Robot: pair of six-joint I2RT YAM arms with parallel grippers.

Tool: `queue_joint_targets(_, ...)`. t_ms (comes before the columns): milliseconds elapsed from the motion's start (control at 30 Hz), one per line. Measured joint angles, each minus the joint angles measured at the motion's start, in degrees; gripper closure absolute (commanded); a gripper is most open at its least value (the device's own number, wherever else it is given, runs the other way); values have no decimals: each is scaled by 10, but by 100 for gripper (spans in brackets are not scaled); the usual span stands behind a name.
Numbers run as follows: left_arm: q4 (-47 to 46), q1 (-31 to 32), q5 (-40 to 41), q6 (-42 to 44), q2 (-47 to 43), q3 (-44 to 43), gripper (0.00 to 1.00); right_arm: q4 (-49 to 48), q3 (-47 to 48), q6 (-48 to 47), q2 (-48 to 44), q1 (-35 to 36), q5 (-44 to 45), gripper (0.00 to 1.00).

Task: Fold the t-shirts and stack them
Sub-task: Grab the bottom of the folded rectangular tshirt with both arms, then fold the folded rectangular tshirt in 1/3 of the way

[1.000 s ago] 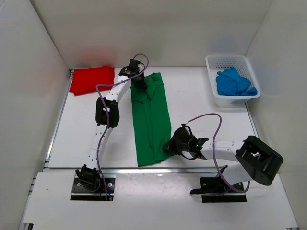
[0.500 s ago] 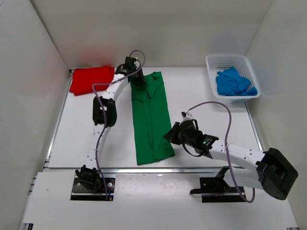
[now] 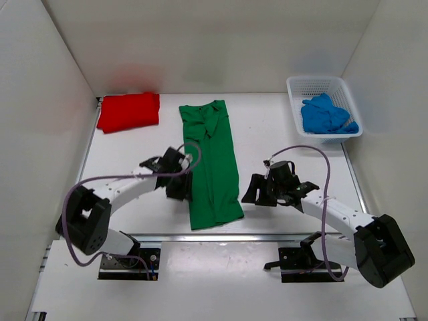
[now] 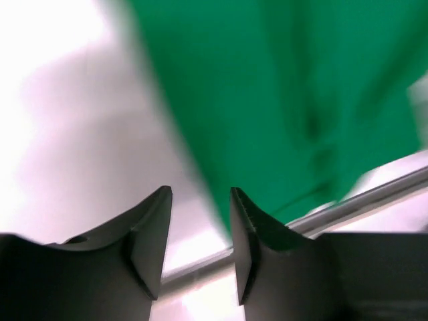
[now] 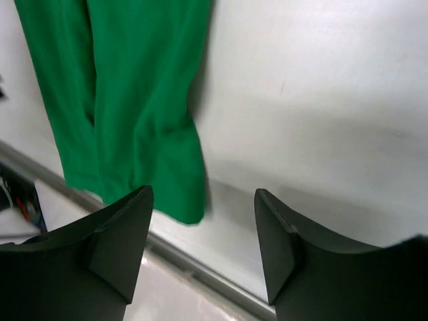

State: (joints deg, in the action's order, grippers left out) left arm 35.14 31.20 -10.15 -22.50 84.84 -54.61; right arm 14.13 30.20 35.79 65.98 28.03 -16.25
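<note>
One container on the bench [image 3: 281, 134]: a white mesh basket [image 3: 319, 81] at the far right, holding the blue t-shirt [image 3: 326, 115] in a crumpled heap.

Left end effector [image 3: 182, 192]: low over the bench at the left edge of the green t-shirt [image 3: 210, 160], towards its near end. In the wrist view its fingers [image 4: 150, 234] stand a little apart, nothing between them; green cloth lies just to the right of the gap.

Right end effector [image 3: 251, 194]: just beside the green shirt's near right corner, not touching it. Fingers [image 5: 127, 241] spread wide, gap empty, bare bench beneath.

Shirts:
- Red t-shirt [image 3: 129, 111]: folded flat, far left corner.
- Green: folded into a long narrow strip, collar at the far end, hem reaching the bench's near edge, near right corner flared out.
</note>
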Motion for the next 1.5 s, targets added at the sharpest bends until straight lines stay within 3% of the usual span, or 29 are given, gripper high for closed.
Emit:
queue_joint_targets(133, -17, 7, 2, -48, -82, 172, 49, 1, -30, 17, -7, 23, -26, 40)
queue_joint_targets(200, -27, 12, 3, -72, -120, 210, 48, -1, -33, 25, 3, 40, -29, 47)
queue_joint_targets(367, -87, 45, 1, -121, -168, 230, 45, -34, -45, 49, 29, 67, -44, 57)
queue_joint_targets(600, -132, 83, 1, -170, -182, 268, 45, -78, -47, 65, 65, 79, -64, 61)
queue_joint_targets(767, -127, 88, 2, -183, -194, 280, 46, -104, -46, 65, 93, 80, -83, 75)
queue_joint_targets(800, -130, 91, 2, -186, -194, 280, 48, -108, -45, 67, 99, 81, -85, 82)
queue_joint_targets(867, -135, 101, 2, -196, -191, 280, 66, -111, -42, 65, 110, 87, -86, 95)
queue_joint_targets(900, -141, 109, 3, -200, -187, 280, 81, -110, -42, 66, 114, 91, -87, 100)
queue_joint_targets(933, -146, 117, 2, -202, -180, 280, 93, -110, -42, 67, 116, 95, -88, 100)
queue_joint_targets(1000, -149, 128, 2, -202, -166, 280, 100, -108, -40, 67, 117, 102, -87, 100)
queue_joint_targets(1500, -101, 123, -9, -199, -283, 347, 100, -63, -61, 85, 73, 181, -81, 99)
